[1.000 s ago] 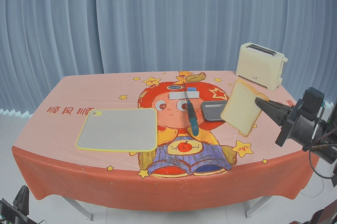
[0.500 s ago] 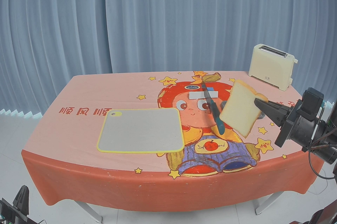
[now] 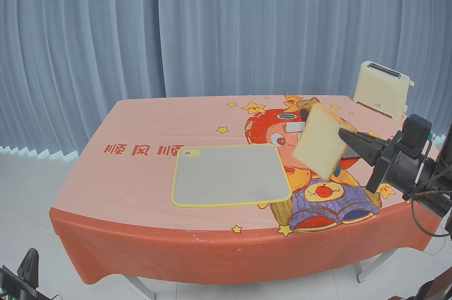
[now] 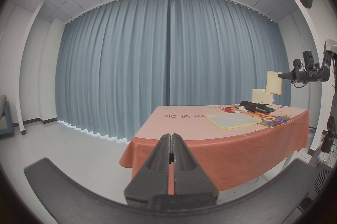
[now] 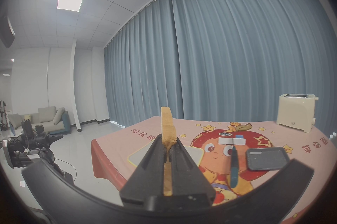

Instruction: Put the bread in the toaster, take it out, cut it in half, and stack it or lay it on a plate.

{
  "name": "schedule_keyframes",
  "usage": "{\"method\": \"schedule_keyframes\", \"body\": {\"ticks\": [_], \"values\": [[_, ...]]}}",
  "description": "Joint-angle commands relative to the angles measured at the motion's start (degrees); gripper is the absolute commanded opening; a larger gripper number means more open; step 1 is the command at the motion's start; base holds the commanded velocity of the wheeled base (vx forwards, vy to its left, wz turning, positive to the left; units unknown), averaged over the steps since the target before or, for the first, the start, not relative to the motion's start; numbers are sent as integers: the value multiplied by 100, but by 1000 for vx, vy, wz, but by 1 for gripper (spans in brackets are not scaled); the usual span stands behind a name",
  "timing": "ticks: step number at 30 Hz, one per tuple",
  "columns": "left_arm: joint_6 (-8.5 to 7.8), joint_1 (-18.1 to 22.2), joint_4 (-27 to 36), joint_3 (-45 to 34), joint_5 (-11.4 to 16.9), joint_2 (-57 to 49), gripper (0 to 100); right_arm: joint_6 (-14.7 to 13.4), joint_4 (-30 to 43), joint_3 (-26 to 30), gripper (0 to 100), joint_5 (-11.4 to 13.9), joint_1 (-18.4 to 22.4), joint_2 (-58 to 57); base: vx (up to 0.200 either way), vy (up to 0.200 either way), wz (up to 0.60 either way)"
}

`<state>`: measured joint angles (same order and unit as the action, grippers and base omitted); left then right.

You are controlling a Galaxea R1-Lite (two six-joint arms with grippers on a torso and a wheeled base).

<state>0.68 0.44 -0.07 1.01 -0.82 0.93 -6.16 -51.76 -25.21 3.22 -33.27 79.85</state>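
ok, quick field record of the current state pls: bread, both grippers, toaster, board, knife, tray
bread: one uncut slice, in the air above the table, pinched at one edge
right gripper: shut on the bread
left gripper: shut, empty, low and away from the table
toaster: upright, far right corner
cutting board: flat, bare, near front edge
knife: lying on the cloth between board and tray
tray: dark, flat, beside the knife
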Motion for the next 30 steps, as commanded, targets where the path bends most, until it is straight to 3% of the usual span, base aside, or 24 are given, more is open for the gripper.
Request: {"method": "schedule_keyframes", "body": {"ticks": [1, 8, 14, 18, 22, 24, 25, 30], "values": [[11, 0, -1, -101, -6, -93, 0, -8, -1, -1, 0, 3, -4, 66, 0, 200, 0], [2, 9, -1, -101, 3, -93, 0, -272, -1, -72, 0, -32, -75, 154, 0, 57, 0], [11, 9, -1, -101, 3, -93, 0, -826, -1, -239, 0, -348, -250, 382, 0, 0, 0], [2, 9, -1, -101, -6, -93, 0, -1072, -9, -327, 0, -383, -347, 409, 0, 0, 0], [2, 9, -1, -101, -6, -93, 0, -1617, -9, -502, 0, -392, -409, 558, 0, 0, 0], [2, 9, -1, -101, -6, -93, 0, -1617, -9, -502, 0, -392, -409, 558, 0, 0, 0], [2, 0, -1, -101, -6, -93, 0, -1968, -9, -669, 0, -392, -409, 734, 0, 0, 0], [11, 0, -1, -101, -6, -93, 0, -2469, -18, -854, 0, -383, -470, 1059, 0, 0, 0]]}}
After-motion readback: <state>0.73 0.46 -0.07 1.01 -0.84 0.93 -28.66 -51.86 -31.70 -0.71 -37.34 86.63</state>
